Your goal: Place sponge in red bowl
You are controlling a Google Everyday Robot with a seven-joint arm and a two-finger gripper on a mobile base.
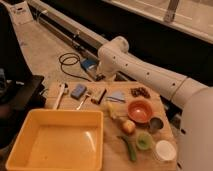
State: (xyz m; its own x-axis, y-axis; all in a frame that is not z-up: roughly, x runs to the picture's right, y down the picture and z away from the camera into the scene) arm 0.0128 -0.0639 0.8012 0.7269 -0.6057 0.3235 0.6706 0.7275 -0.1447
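The tool (101, 76) hung past the desk's (111, 144) far edge; open or closed, I couldn't tell. The sponge (78, 91) lay well apart from the red bowl (139, 110).

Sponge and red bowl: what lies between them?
In the camera view, a metal utensil, a dark brown block and a pale blue wedge lie between the sponge and the red bowl. The gripper hangs above the table's far edge.
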